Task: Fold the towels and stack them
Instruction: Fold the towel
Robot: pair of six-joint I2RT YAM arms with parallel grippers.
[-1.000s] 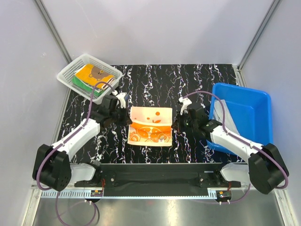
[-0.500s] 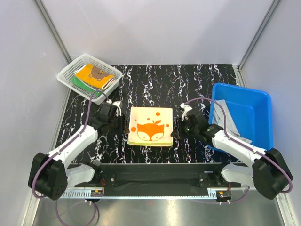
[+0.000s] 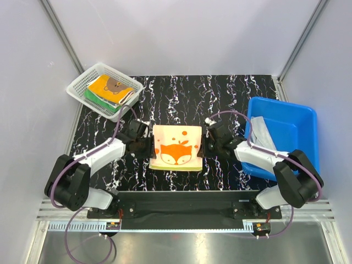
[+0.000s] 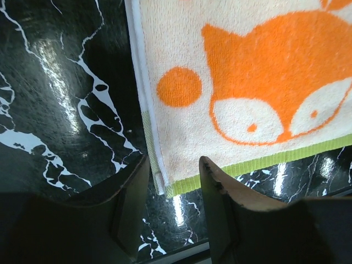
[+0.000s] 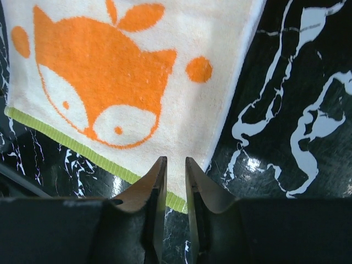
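In the far left corner of the table (image 3: 231,93), your basket (image 3: 77,83) holds the bear towel (image 3: 111,86). Your left gripper (image 4: 174,160) stands unclenched at the left edge of the fox towel (image 3: 176,147), which lies flat near the table's middle. Your right gripper (image 5: 176,160), barely parted, grasps nothing at its right edge.

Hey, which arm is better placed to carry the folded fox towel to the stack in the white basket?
Left, likely. The left gripper sits beside the fox towel, jaws open, and the white basket lies on that same side. The right gripper would have to reach across.
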